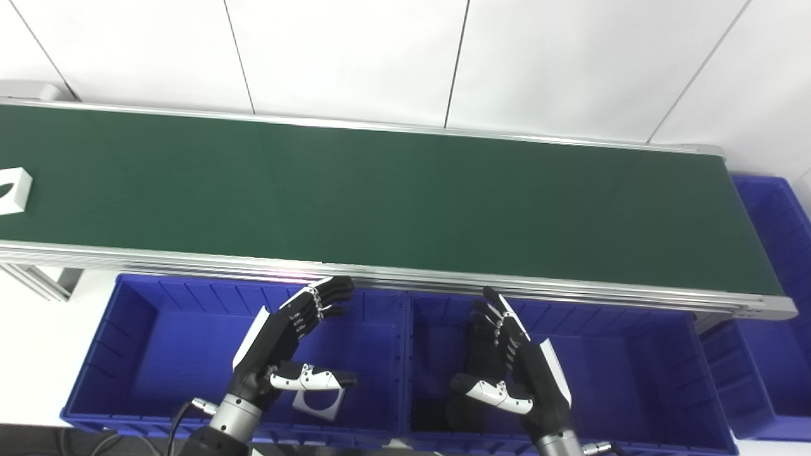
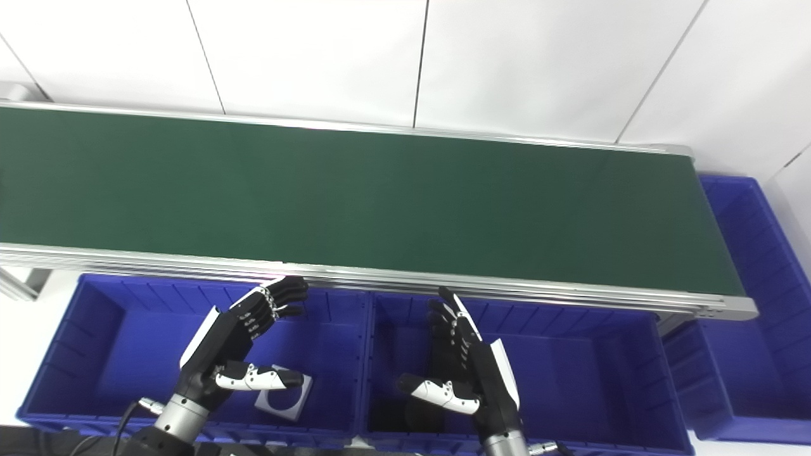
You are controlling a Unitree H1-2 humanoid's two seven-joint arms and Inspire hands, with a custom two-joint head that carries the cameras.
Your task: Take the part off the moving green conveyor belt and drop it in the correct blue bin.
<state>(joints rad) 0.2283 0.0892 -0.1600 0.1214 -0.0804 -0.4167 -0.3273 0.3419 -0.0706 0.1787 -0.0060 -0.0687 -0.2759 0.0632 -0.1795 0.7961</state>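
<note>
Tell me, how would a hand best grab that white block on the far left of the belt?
Judging by its pose, the left hand should come from above and pinch the white block's opposite outer walls. It lies flat, squarish, apparently with a hollow centre; part is cut off at the frame edge.

No legible txt, labels, brands, nos. or signs anywhere: none on the green conveyor belt (image 1: 393, 196), the blue bins (image 1: 152, 342), the white part (image 1: 12, 190) on the belt, the wall panels, or either hand. Any markings are too small to read.
</note>
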